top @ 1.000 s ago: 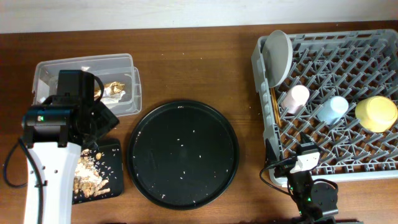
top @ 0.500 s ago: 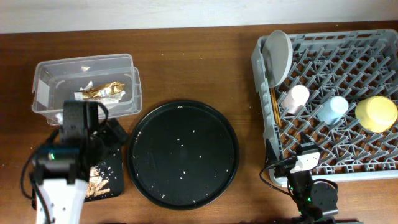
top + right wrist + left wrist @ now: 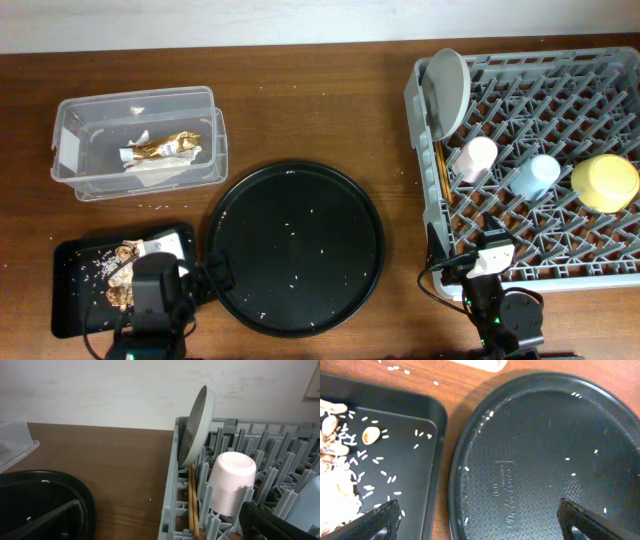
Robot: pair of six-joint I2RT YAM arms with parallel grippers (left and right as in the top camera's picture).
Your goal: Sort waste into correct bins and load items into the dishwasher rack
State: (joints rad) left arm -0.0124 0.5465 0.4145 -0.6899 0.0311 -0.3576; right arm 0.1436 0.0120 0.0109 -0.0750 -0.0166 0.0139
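The dishwasher rack (image 3: 560,58) at the right holds a grey plate (image 3: 447,90) on edge, chopsticks (image 3: 441,170), a pink cup (image 3: 477,158), a blue cup (image 3: 535,175) and a yellow bowl (image 3: 605,182). A gold wrapper (image 3: 160,146) and white tissue lie in the clear tub (image 3: 135,97). Food scraps (image 3: 122,285) with rice sit in the small black tray (image 3: 70,300). My left gripper (image 3: 185,268) (image 3: 480,522) is open above the gap between that tray (image 3: 415,465) and the round tray. My right gripper (image 3: 476,250) (image 3: 165,525) is open at the rack's front left corner, holding nothing.
A large round black tray (image 3: 295,247) (image 3: 545,460) dotted with rice grains lies mid-table. In the right wrist view the rack wall (image 3: 172,500), plate (image 3: 197,425), pink cup (image 3: 230,482) and chopsticks (image 3: 192,500) are close ahead. A few grains lie on the wood near the tub.
My left arm has pulled back from over the clear tub to the table's front edge, uncovering the tub and the small black tray. The right arm has not moved.
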